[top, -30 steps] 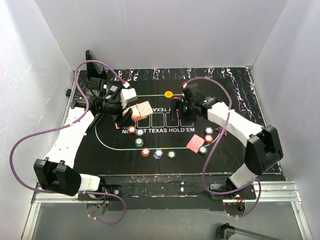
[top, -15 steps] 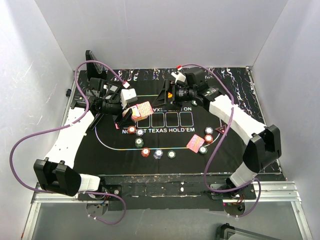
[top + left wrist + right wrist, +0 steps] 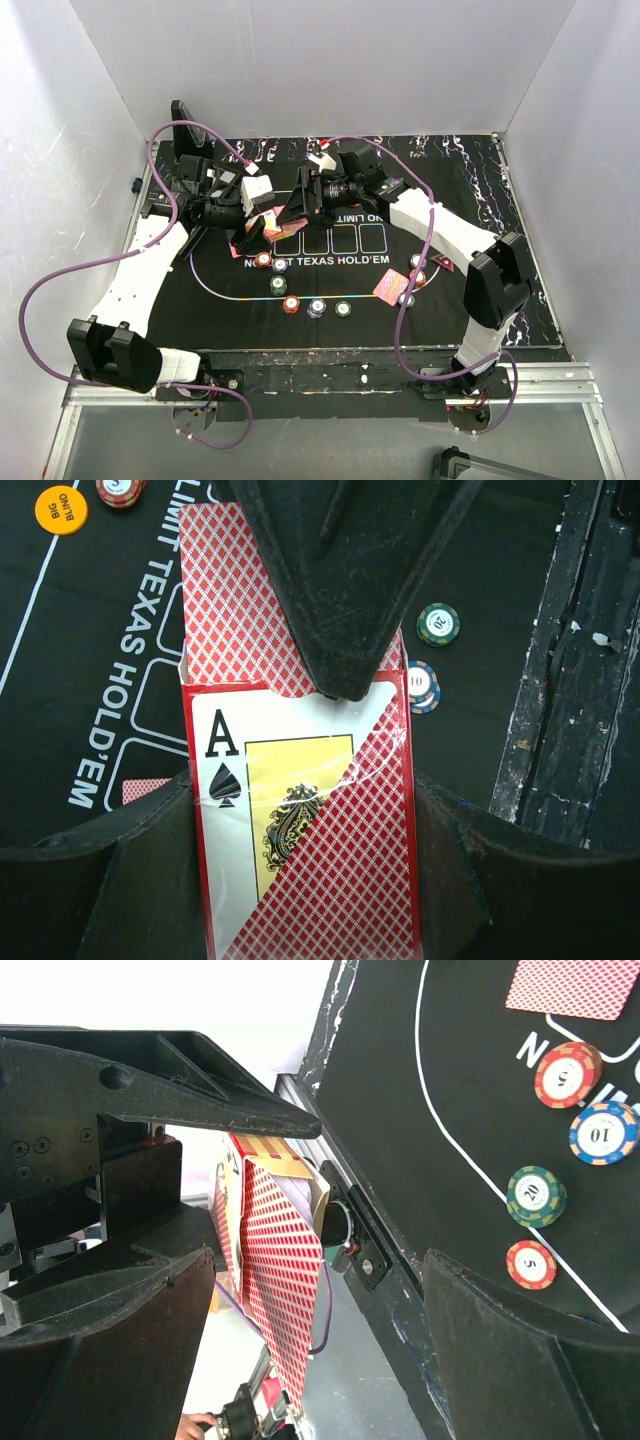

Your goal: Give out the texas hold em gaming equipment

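Above the mat (image 3: 100,630) lettered "LIMIT TEXAS HOLD'EM", the left gripper (image 3: 305,815) clamps a red-patterned card box (image 3: 300,870) printed with an ace of spades. The right gripper (image 3: 320,1245) straddles it, fingers spread. The mat's yellow disc (image 3: 60,509) reads "BIG BLIND".
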